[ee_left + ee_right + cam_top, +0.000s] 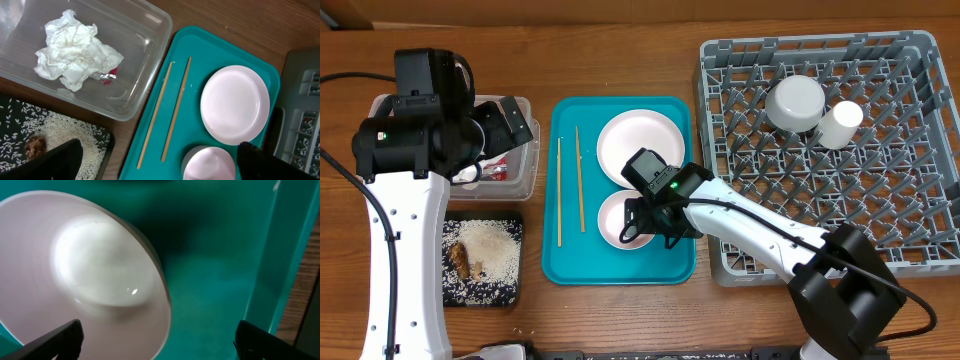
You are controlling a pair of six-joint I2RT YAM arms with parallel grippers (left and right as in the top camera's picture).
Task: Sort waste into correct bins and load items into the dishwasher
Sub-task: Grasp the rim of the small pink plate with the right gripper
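Wooden table (620, 60) carries all items. Teal tray (670, 268) holds plate (640, 145), bowl (615, 215) and chopsticks (570, 185). Right gripper (645, 228) sits over the bowl, jaws wide, gripping nothing. Left gripper (515, 125) hangs over the tub (150, 30), jaws wide, empty. Tub contains napkin (75, 50) and wrapper (107, 75). Black tray (515, 220) holds rice (490, 250) and scrap (460, 260). Rack (920, 230) holds a second bowl (795, 103), inverted, with cup (840, 125) just beside it.

teal tray (590, 262) | rectangular, rounded corners | lying flat on wooden table (620, 50)
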